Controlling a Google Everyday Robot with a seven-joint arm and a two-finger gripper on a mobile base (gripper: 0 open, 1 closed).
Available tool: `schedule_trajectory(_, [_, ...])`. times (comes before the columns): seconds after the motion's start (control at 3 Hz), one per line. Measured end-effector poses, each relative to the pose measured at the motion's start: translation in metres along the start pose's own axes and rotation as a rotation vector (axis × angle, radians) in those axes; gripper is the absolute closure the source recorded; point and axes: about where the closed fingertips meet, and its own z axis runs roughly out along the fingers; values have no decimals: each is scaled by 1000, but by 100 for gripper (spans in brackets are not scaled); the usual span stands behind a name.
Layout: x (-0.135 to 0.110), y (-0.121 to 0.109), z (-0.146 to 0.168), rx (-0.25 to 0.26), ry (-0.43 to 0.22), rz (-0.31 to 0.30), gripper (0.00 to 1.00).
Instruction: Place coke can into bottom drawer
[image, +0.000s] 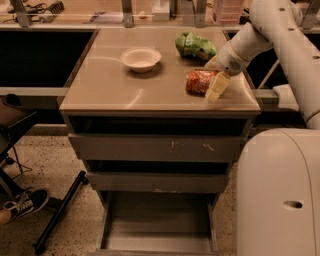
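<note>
The coke can (199, 81) lies on its side on the counter top (110, 90), near the front right corner. It is red-orange with pale markings. My gripper (216, 88) hangs from the white arm (250, 40) and sits low against the can's right end, touching or nearly touching it. The bottom drawer (159, 216) is pulled open below the cabinet, and its grey floor is bare.
A green chip bag (195, 46) lies behind the can and a white bowl (141, 59) sits mid-counter. The scratched-front top drawer (155, 148) and middle drawer (155, 181) are slightly out. My white body (280, 195) fills the right. A person's shod foot and a black bar (60, 212) rest on the floor at left.
</note>
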Motion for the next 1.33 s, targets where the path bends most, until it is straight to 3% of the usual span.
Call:
schedule_trajectory(0.33, [0, 0, 0, 0, 0, 0, 18])
schedule_trajectory(1.0, [5, 9, -8, 13, 20, 15, 65])
schedule_trajectory(1.33, [4, 36, -62, 131, -14, 56, 89])
